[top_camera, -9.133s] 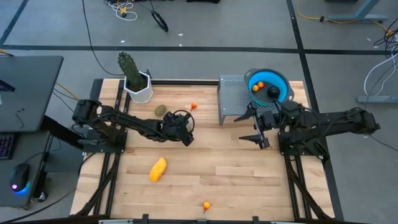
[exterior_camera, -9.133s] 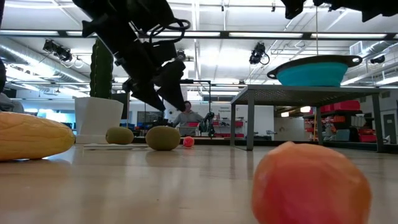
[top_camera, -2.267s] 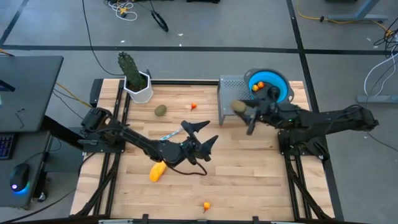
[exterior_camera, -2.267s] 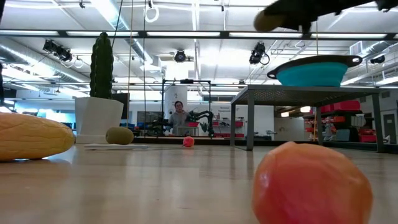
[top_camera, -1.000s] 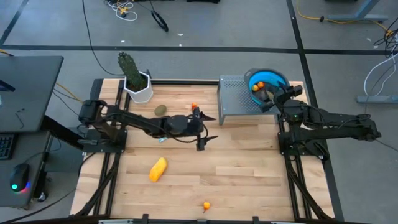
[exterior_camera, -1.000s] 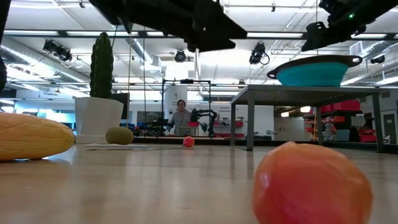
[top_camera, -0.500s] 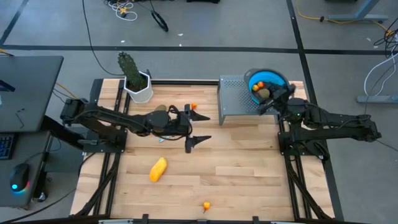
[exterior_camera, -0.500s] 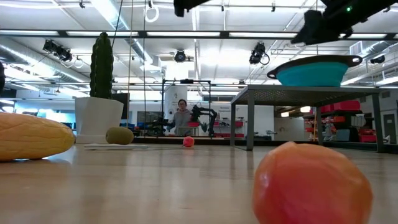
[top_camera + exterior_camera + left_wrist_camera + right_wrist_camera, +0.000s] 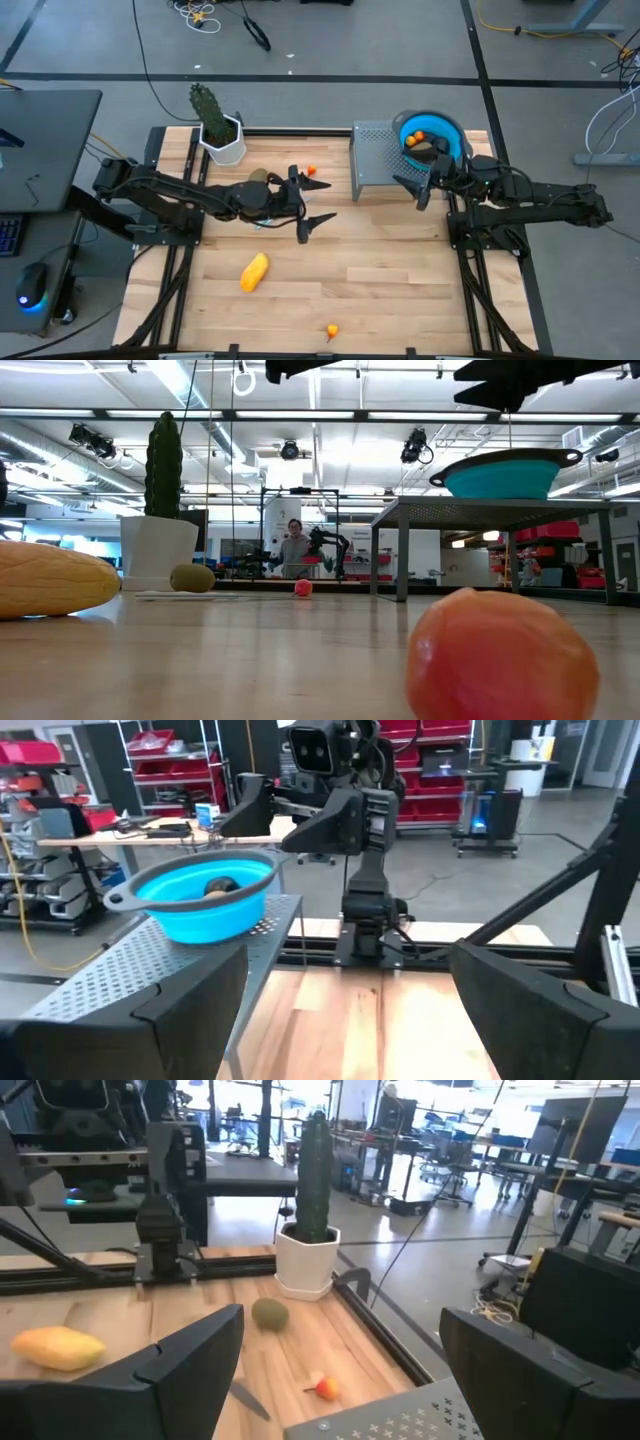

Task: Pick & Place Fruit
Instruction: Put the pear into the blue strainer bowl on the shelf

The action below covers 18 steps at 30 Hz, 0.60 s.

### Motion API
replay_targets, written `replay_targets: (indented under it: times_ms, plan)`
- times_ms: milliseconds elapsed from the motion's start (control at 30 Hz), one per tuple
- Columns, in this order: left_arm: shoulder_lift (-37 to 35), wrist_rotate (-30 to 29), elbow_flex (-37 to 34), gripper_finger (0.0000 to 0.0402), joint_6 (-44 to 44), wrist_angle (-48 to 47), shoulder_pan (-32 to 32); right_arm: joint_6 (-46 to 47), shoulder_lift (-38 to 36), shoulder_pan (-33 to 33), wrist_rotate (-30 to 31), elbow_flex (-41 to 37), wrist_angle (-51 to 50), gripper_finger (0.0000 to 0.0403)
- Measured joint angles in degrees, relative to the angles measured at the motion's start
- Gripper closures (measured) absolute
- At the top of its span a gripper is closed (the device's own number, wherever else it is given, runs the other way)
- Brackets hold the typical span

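Observation:
A yellow oblong fruit (image 9: 255,271) lies on the wooden table. An olive-green oval (image 9: 258,177) rests near the cactus pot, and tiny orange fruits lie at the far middle (image 9: 311,170) and the near edge (image 9: 331,328). The blue bowl (image 9: 452,133) stands on a grey perforated stand (image 9: 375,160) and holds two orange fruits (image 9: 417,137) and a dark one (image 9: 436,148). My left gripper (image 9: 318,202) hangs open above the table's middle, pointing right. My right gripper (image 9: 412,190) hangs open beside the stand's near side, pointing left. Neither has anything between its fingers.
A green cactus (image 9: 208,108) in a white pot (image 9: 226,148) stands at the far left corner. A knife (image 9: 245,1400) lies on the wood near the left gripper. The stand and bowl take up the far right corner. In the low view a person (image 9: 292,545) shows far behind.
My left gripper has risen and moved a little toward the table's middle, staying open. My right gripper has swung closer to the bowl and now points toward the table's left. One olive-green fruit is gone from the table; the other fruits there have not moved.

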Motion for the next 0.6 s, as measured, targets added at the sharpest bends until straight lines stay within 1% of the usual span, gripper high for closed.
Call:
replay_targets:
  times_ms: [133,267,400,533,600]
  plan:
    - [0.04,-0.04,0.0,0.0042,2.26,-0.01,0.05,-0.15,0.0,0.0,0.02,0.0,0.0,0.0055]
    - [0.04,-0.04,0.0,0.0042,2.55,0.0,0.05,-0.15,0.0,-0.01,0.02,0.0,0.0,0.0055]
    - [0.04,-0.02,0.0,0.0042,1.56,0.0,0.03,-0.15,0.0,0.0,0.02,0.0,0.0,0.0055]
    - [0.04,-0.04,0.0,0.0042,-2.38,0.03,0.05,-0.15,0.0,0.0,0.02,0.0,0.0,0.0055]
    - [0.04,-0.25,0.0,0.0042,-2.93,0.14,0.1,-0.15,0.0,0.0,0.02,0.0,0.0,0.0055]
